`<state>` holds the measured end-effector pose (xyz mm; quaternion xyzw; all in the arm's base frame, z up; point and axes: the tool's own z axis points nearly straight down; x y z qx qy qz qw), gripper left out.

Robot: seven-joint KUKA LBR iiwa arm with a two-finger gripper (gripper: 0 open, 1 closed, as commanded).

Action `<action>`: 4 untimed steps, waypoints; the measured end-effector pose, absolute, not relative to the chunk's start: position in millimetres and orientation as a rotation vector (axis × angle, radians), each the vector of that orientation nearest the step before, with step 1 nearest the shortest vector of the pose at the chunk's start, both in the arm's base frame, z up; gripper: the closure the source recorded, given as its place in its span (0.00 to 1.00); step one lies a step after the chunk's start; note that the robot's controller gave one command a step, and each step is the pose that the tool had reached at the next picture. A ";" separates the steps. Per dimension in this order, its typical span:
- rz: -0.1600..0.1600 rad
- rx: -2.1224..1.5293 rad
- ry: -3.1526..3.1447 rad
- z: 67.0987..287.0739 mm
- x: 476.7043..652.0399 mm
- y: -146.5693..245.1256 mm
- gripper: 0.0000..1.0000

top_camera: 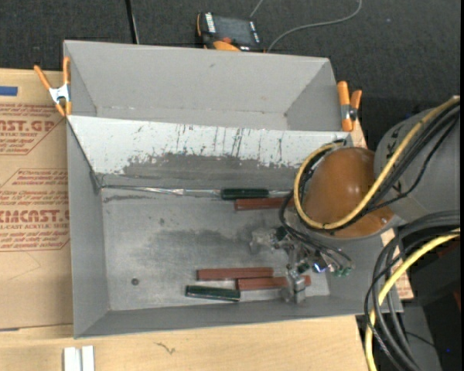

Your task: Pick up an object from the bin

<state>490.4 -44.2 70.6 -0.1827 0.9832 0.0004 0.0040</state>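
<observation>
Contents of the bin (89, 207) were logged, with all positions taken from the long brown bar (233, 273), which lies flat near the front wall.

- Just in front of that bar, alongside its right end, a shorter reddish bar (261, 283) is laid parallel to it.
- In front of the long brown bar, toward its left end, a dark green stick (213, 292) is laid, with its right tip near the shorter reddish bar.
- Well behind the long brown bar, at the foot of the back wall, a second dark green stick (243, 194) and a second reddish bar (259, 203) are set just beside each other.

The pincer (296, 288) is recorded just past the right end of the long brown bar, at the right end of the shorter reddish bar. Contact cannot be confirmed. The spot is hemmed by the bin's front and right walls. Whether the pincer is wide or narrow cannot be told, as its tip is masked by its own mechanism and wiring.

The arm is brought in from the right of the long brown bar, with the wrist pointed down into the bin. Its orange-brown cover (344, 192) is seen behind and to the right of the bar, and yellow-and-black cables (406, 153) are looped around it.
</observation>
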 end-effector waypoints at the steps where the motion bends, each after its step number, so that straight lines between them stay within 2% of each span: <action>1: 0.002 -0.569 3.090 69.3 488.1 -46.0 1.00; 2: -0.002 -1.106 2.930 216.8 543.2 4.7 1.00; 3: 0.002 -1.106 2.937 213.8 541.5 4.2 0.00; 4: 0.009 -1.604 2.703 67.1 545.3 105.7 0.00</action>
